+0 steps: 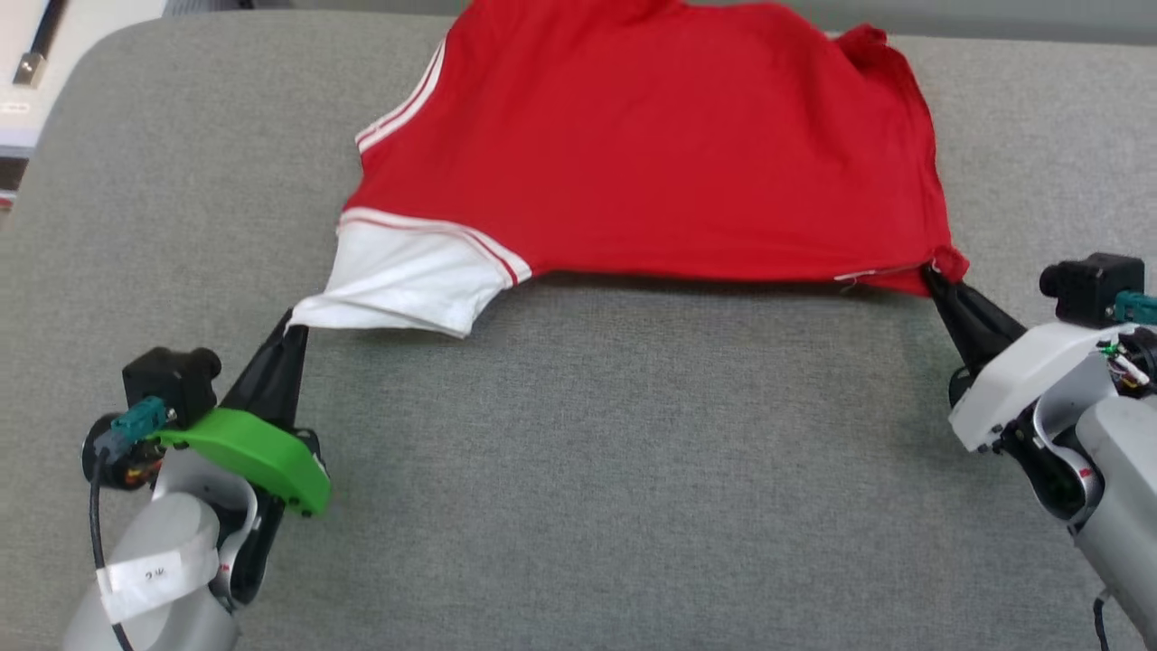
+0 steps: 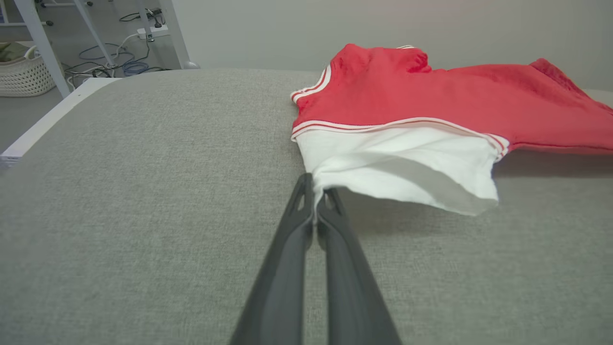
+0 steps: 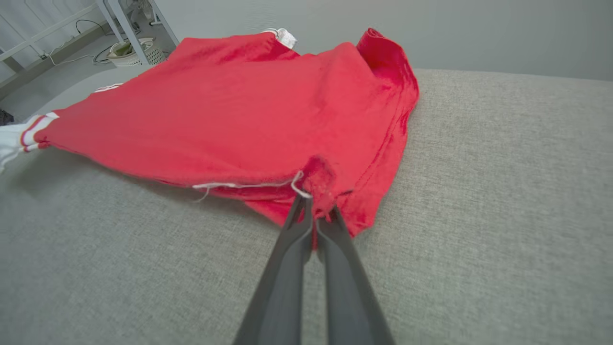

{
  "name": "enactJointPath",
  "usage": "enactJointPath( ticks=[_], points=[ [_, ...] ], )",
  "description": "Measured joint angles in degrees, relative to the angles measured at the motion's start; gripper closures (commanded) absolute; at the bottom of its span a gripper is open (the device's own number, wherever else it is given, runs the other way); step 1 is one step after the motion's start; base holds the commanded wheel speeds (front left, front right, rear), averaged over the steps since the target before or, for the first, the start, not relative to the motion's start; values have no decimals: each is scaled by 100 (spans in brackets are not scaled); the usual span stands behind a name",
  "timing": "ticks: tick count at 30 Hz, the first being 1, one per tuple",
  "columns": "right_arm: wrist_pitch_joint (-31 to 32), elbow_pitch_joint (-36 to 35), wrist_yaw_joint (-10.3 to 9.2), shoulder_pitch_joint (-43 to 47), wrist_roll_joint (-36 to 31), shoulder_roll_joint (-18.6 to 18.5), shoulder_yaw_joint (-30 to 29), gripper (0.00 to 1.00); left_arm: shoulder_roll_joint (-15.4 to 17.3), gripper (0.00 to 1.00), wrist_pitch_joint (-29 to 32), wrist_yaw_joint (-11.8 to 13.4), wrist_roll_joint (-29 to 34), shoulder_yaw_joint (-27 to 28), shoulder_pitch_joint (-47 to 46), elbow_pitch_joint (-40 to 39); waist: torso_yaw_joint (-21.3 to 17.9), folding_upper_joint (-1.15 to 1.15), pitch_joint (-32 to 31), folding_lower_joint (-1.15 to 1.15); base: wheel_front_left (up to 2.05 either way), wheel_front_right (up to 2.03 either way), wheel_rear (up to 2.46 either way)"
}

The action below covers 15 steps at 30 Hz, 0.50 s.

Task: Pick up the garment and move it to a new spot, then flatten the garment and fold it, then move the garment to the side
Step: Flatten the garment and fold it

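A red jersey shirt with white short sleeves and red-and-white stripe trim (image 1: 651, 154) lies spread on the grey woven fabric surface (image 1: 578, 452), toward its far edge, plain red side up. The left gripper (image 2: 315, 194) has its two long dark fingers pinched together on the hem corner of the near white sleeve (image 2: 397, 167) — the cloth there comes to a point and sits slightly off the surface, with a shadow beneath. The right gripper (image 3: 313, 205) is clamped on a bunched red corner of the shirt's bottom hem, beside a loose white thread (image 3: 244, 184). Between the two grips the near edge steps back from the sleeve to the red side. The shirt's far edge is cut off at the top of the head view, so it may hang past the surface there — hard to tell. A pale woven basket (image 2: 24, 72) and cables (image 2: 115, 67) sit on the floor beyond.
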Motion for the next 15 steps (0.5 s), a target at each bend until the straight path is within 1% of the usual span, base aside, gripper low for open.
enactJointPath(
  ticks=[4, 8, 13, 15],
  points=[
    [-52, 80, 0, 359, 242, -10, 34, 100, 77, 100, 220, 14, -53, -102, 505, -344, 42, 0, -345, 0, 0, 0, 0],
    [-94, 87, 0, 693, 530, -45, 8, 100, 196, 100, 505, 14, -53, -326, 988, -746, 80, 0, -664, 0, 0, 0, 0],
    [-84, -82, 0, 1112, 798, -255, -29, 100, 348, 100, 850, -20, -132, -614, 1512, -1185, 116, 0, -1016, 0, 0, 0, 0],
    [43, -215, 0, 1339, 968, -349, -37, 100, 407, 100, 949, -20, -212, -666, 1729, -1352, 126, 0, -1161, 0, 0, 0, 0]
  ],
)
